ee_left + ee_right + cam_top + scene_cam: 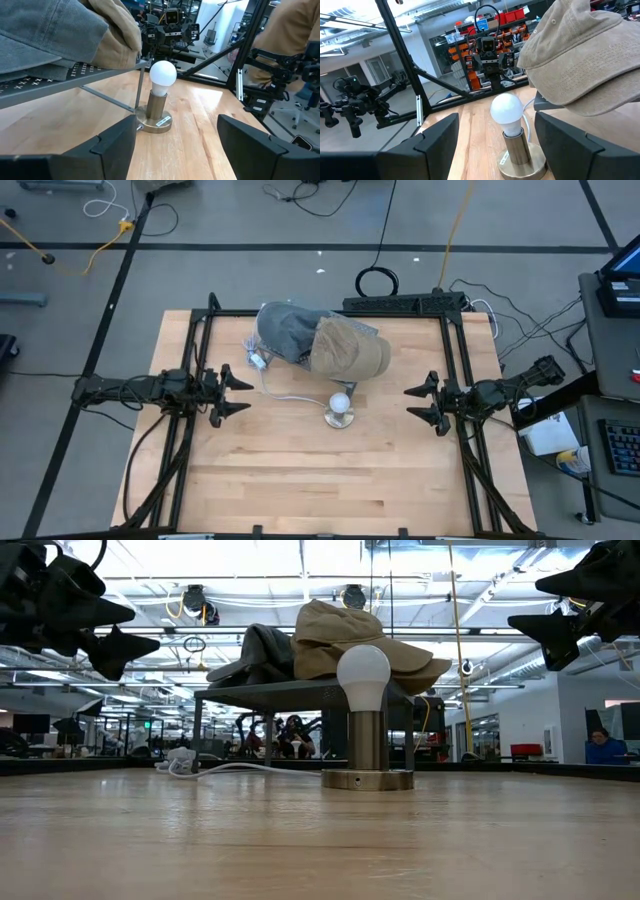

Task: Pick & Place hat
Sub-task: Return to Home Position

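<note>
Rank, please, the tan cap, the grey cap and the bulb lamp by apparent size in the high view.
Tan cap and grey cap: about alike, grey partly covered, so unranked.
Then bulb lamp, smallest.

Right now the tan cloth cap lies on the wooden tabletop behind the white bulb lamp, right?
No: the tan cloth cap lies on the raised grey metal shelf behind the white bulb lamp; the low view shows it. Left fingers and right fingers stand open at the table's sides.

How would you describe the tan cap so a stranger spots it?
On the wooden table, behind the bulb lamp, stands a grey shelf. Of its two caps, pick the tan cap toward the right arm, not the blue-grey cap.
</note>
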`<state>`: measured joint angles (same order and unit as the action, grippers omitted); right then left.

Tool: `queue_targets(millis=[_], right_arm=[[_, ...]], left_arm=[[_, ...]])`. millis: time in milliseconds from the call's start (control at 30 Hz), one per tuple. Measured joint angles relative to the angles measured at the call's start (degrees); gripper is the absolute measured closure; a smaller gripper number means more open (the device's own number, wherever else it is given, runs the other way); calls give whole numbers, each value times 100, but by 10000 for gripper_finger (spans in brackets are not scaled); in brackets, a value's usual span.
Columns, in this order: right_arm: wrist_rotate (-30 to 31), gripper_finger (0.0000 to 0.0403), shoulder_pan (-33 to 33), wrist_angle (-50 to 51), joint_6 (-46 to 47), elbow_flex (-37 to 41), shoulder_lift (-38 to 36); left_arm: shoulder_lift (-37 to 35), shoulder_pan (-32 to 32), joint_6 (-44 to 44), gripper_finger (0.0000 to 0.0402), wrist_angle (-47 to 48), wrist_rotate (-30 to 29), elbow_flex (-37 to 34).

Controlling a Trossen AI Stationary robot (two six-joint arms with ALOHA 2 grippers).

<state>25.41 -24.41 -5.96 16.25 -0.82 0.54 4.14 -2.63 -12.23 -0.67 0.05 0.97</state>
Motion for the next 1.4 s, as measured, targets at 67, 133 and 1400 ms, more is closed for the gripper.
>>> queue_targets(millis=[67, 133, 1400], right_arm=[[0, 149, 1, 0, 0, 0, 0], [0, 149, 0, -2, 0, 0, 0], [0, 149, 0, -1, 0, 0, 2]], left_arm=[[0, 0, 1, 118, 0, 0, 0], [0, 0, 0, 117, 0, 0, 0], [0, 0, -2, 118, 2, 0, -2]])
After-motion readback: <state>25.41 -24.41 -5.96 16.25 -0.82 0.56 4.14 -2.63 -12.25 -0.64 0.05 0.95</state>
